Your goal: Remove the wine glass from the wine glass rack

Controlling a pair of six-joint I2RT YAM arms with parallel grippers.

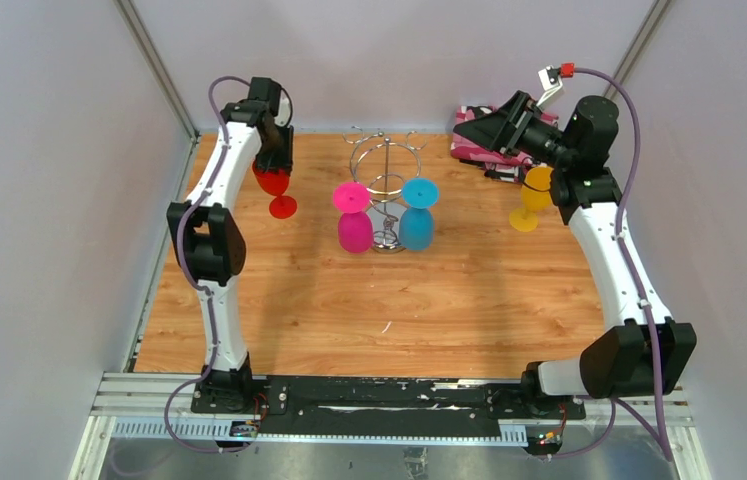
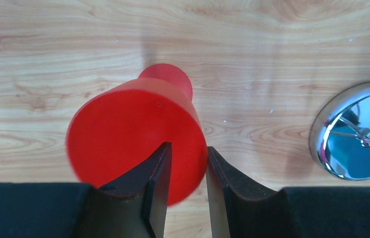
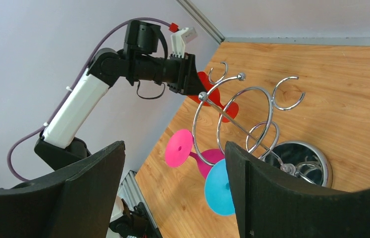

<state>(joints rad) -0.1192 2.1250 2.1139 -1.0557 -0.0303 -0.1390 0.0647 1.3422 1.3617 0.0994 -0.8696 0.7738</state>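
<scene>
Left wrist: left fingers part open around empty red glass rim; right wrist: right fingers wide; pink glass, blue glass on rack.

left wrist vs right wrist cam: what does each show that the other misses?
Left wrist only: the left tool part open around the red glass's rim, one finger inside the bowl, one outside. Right wrist only: the pink glass and blue glass hanging on the rack, the left arm, and the open, empty right tool. Both: the red glass, the rack's mirror base, the wooden table.
</scene>
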